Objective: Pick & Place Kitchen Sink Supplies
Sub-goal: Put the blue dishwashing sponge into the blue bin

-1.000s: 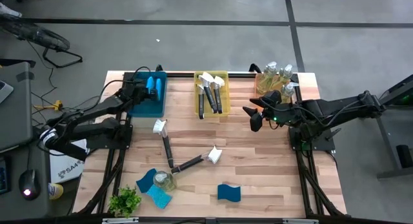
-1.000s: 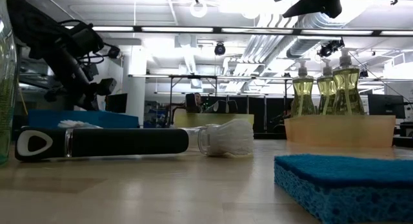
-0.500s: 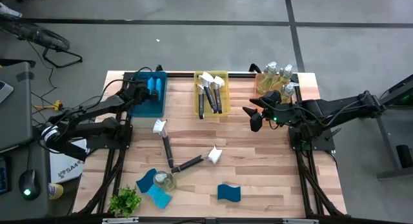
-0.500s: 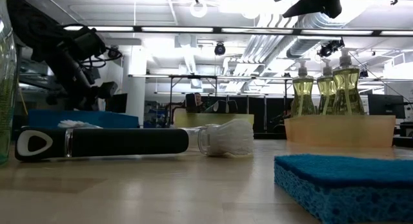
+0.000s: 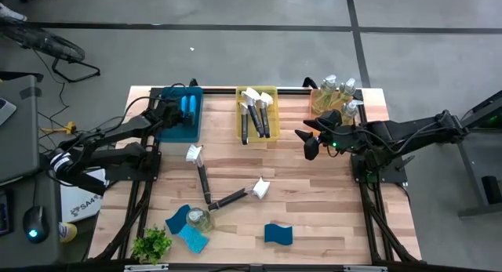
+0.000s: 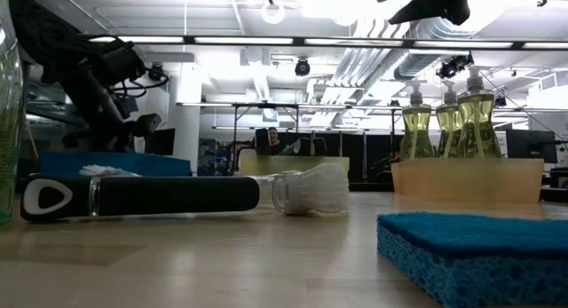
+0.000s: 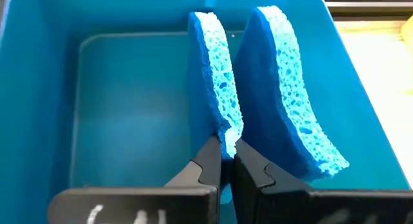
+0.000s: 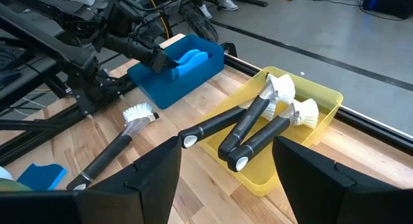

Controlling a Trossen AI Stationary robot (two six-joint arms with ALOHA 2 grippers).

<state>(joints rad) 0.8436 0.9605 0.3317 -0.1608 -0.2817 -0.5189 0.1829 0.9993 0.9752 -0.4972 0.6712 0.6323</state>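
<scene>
My left gripper (image 7: 226, 161) reaches into the blue bin (image 5: 176, 125) at the table's far left, shut on one of two blue sponges (image 7: 216, 88) that stand on edge side by side. My right gripper (image 5: 308, 143) hangs open above the table's right half, holding nothing; its fingers (image 8: 129, 182) frame the yellow bin (image 8: 322, 98) of dish brushes. On the wood lie two brushes (image 5: 200, 174) (image 5: 235, 197), a bottle (image 5: 200, 219) and three sponges (image 5: 179, 220) (image 5: 194, 239) (image 5: 278, 233). My left gripper pinches the near lower edge (image 7: 230, 139) of the left sponge between its two fingertips, slanting down into the bin from the table's left side. The sponge stands on edge in the bin, beside the second sponge (image 7: 284, 95).
A tan bin (image 6: 466, 179) with three pump bottles (image 5: 337, 96) stands at the far right corner. A small green plant (image 5: 151, 244) sits at the near left corner. The right middle and near right of the table are bare wood.
My left wrist has tipped a little over the blue bin, its gripper staying shut there. The right arm has kept still.
</scene>
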